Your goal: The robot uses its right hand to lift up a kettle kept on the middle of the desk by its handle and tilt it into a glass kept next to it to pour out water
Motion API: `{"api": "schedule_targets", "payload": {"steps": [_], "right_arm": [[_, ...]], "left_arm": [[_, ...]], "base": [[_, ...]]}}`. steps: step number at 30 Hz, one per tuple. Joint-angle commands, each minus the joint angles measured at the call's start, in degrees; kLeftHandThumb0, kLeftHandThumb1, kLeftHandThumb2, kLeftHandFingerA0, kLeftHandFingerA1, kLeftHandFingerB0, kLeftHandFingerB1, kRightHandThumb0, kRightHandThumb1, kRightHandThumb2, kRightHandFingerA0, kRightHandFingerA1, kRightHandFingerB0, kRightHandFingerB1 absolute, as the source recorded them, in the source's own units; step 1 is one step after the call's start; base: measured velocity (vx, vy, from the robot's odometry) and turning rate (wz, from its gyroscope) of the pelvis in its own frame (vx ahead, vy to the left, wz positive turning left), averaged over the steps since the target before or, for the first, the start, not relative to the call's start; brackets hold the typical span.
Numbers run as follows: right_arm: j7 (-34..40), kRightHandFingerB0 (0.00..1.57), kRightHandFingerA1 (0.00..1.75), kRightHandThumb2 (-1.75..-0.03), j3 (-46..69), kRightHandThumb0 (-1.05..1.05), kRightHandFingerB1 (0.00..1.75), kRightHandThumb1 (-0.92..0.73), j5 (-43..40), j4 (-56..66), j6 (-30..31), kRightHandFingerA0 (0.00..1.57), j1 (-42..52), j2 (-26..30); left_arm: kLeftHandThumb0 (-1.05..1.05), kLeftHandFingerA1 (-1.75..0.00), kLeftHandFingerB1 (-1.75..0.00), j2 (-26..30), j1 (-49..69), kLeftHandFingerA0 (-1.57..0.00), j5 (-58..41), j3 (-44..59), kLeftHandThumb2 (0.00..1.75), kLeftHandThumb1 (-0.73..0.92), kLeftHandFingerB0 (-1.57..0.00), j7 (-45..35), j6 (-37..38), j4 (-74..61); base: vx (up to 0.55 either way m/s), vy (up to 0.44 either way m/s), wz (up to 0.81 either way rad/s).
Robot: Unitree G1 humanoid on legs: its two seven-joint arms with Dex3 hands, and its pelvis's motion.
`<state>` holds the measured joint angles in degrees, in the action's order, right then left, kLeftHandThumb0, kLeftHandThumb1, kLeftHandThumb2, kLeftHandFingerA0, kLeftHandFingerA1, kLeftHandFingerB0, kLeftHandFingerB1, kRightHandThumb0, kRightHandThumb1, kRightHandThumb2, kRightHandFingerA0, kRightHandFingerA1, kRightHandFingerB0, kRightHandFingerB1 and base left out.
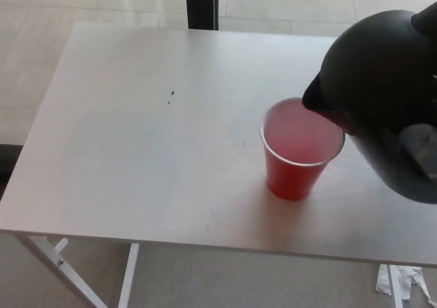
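Hanging tilted at right edge of head view: black kettle, raised off the white desk, spout low and pointing left, tip just over right rim of red cup. Cup upright on desk, right of middle, near front edge, pale pink inside. Two small dark specks on desk left of cup, well apart from it. Neither hand showing: right hand out of frame, grip on kettle handle not visible; left hand likewise out of view.
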<state>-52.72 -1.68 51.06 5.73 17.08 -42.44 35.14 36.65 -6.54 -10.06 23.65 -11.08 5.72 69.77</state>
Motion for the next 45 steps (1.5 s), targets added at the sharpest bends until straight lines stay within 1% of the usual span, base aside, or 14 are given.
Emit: {"api": "schedule_targets", "payload": {"steps": [1,4,5,6,7,10,19,21,24,31,39,42,43,45], "right_arm": [[10.19,0.75,1.72,-0.76,7.71,-0.27,1.13,-0.67,-4.36,2.22,6.22,0.84,5.07,-3.46],[13.44,0.69,1.75,-0.82,12.58,-0.22,0.88,-0.63,-6.41,3.65,8.78,0.88,8.89,-7.50],[15.27,0.75,1.31,-1.01,13.95,-0.23,0.83,-0.49,-7.54,3.68,7.59,1.19,10.03,-8.45],[17.31,0.80,1.56,-0.93,16.33,-0.25,0.82,-0.52,-9.30,3.81,7.43,0.96,11.37,-10.51],[18.50,0.84,1.38,-1.06,17.70,-0.19,1.18,-0.47,-10.46,3.59,7.03,1.05,12.10,-11.70],[22.90,0.83,1.37,-1.19,22.02,-0.21,1.33,-0.40,-13.79,2.53,5.40,1.03,14.65,-15.95],[29.59,0.71,1.73,-0.91,29.63,-0.24,1.33,-0.51,-15.23,0.35,12.27,0.82,17.44,-25.21],[32.51,0.76,1.26,-0.90,34.23,-0.19,1.17,-0.50,-18.90,-1.41,13.71,0.70,17.00,-29.37],[34.45,0.67,1.73,-1.00,36.51,-0.12,1.40,-0.52,-19.55,-3.30,13.77,0.90,18.16,-31.20],[34.85,0.79,1.75,-1.17,41.70,-0.19,1.67,-0.48,-26.78,-7.31,6.39,1.00,20.50,-32.91],[33.43,0.90,1.75,-1.33,43.34,-0.10,1.52,-0.44,-32.37,-11.86,0.69,0.97,23.18,-32.37],[28.77,0.78,1.60,-0.71,41.66,-0.23,0.63,-0.71,-34.06,-13.38,0.11,0.89,24.68,-30.12],[25.77,0.38,0.97,-0.58,39.69,-0.50,0.32,-0.63,-33.64,-12.74,0.39,0.79,25.93,-28.42],[20.71,0.15,0.68,-0.83,36.57,-0.61,0.41,-0.48,-34.13,-12.66,-1.14,0.50,28.35,-25.11]], "left_arm": [[-0.77,-0.57,-0.53,0.92,0.12,-0.71,-0.55,0.58,0.66,0.89,-0.66,0.07,-0.70,0.40],[-0.76,-0.57,-0.53,0.87,0.35,-0.71,-0.26,0.35,0.67,0.90,-0.67,0.18,-0.24,0.31],[-0.76,-0.57,-0.53,0.86,0.30,-0.71,-0.33,0.41,0.67,0.89,-0.67,0.18,-0.33,0.36],[-0.75,-0.56,-0.53,0.79,0.22,-0.72,-0.55,0.63,0.67,0.89,-0.67,0.18,-0.33,0.51],[-0.76,-0.56,-0.53,0.84,0.34,-0.71,-0.13,0.27,0.67,0.91,-0.67,0.32,-0.09,0.52],[-0.76,-0.59,-0.55,0.83,0.96,-0.71,0.08,0.01,0.67,0.91,-0.66,0.07,0.38,-0.10],[-0.77,-0.59,-0.55,0.79,0.82,-0.74,-0.12,0.26,0.67,0.90,-0.68,0.28,0.13,0.28],[-0.77,-0.58,-0.54,0.66,1.46,-0.73,-0.40,0.55,0.67,0.90,-0.67,0.15,0.29,0.18],[-0.75,-0.60,-0.56,0.65,1.93,-0.72,-0.52,0.64,0.67,0.91,-0.66,-0.15,0.64,-0.12],[-0.76,-0.60,-0.56,0.63,2.05,-0.74,-0.78,1.00,0.67,0.91,-0.68,-0.19,0.71,0.07],[-0.76,-0.59,-0.55,0.39,2.27,-0.73,-0.67,1.09,0.67,0.91,-0.67,0.32,1.45,0.01],[-0.76,-0.62,-0.56,0.44,2.37,-0.76,-0.54,1.03,0.67,0.91,-0.72,0.50,1.33,0.31],[-0.78,-0.62,-0.58,0.47,2.42,-0.74,-0.65,1.15,0.67,0.90,-0.72,0.35,1.46,0.32],[-0.77,-0.61,-0.57,0.46,2.47,-0.74,-0.81,1.32,0.66,0.90,-0.71,0.13,1.35,0.32]], "base": [[0.00,0.000,0.00],[0.00,0.000,0.00],[0.00,0.000,0.00],[0.00,0.000,0.00],[0.00,0.000,0.00],[0.00,0.000,0.00],[0.00,0.000,0.00],[0.00,0.000,0.00],[0.00,0.000,0.00],[0.00,0.000,0.00],[0.00,0.000,0.00],[0.00,0.000,0.00],[0.00,0.000,0.00],[0.00,0.000,0.00]]}}
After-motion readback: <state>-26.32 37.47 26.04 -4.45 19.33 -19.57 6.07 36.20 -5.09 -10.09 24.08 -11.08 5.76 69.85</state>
